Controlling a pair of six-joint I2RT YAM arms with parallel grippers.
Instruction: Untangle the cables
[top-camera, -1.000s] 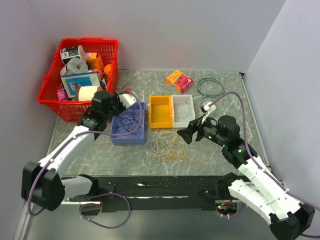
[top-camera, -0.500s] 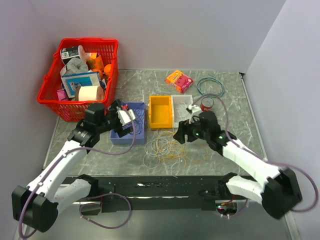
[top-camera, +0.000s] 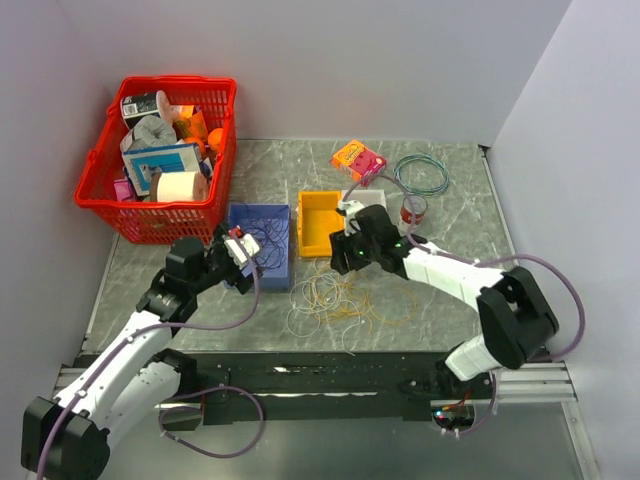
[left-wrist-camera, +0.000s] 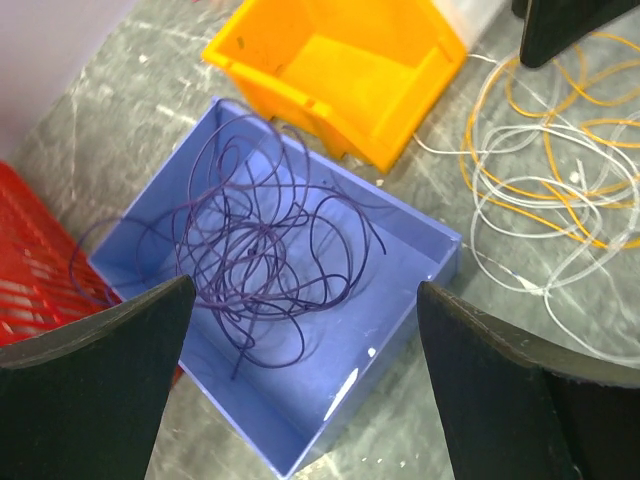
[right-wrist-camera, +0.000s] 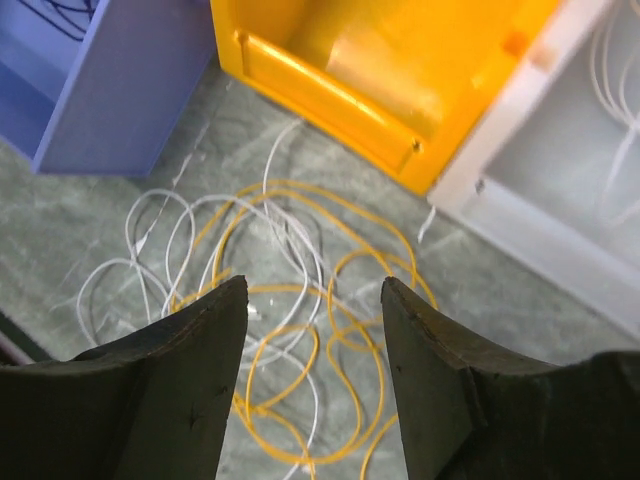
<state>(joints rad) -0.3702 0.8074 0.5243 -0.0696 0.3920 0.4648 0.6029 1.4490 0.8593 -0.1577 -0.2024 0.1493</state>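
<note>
The right pincer (right-wrist-camera: 312, 295) hangs with its jaws apart and nothing between them. It is directly over the loose tangle (right-wrist-camera: 300, 235) of yellow-orange and white cable, which lies on the table (top-camera: 450, 210) just near of the yellow bin (right-wrist-camera: 400, 60) and the white bin (right-wrist-camera: 560, 170). No finger touches a wire, as far as the wrist view shows. The two colours cross over and through one another many times, so this heap is the part not yet sorted.

The left pincer (left-wrist-camera: 305, 300) is spread wide and empty above the blue bin (left-wrist-camera: 390, 300) at the left of the row. The purple cable (left-wrist-camera: 260, 260) sits in that bin as a loose nest, with one loop spilling over the far-left wall.

These wires look very light, thin and floppy, with a little spring that holds them in open curls. A lifted strand will probably drag its neighbours along rather than slide free. A thin wire could also slip out of broad pads unless they close squarely across it.

The best place to take hold seems to be an outlying loop at the fringe of the heap, where one colour lies alone and stands slightly off the surface. The dense middle is a poorer choice, since a pinch there would likely catch both colours. A slow upward pull should show what is snagged.
</note>
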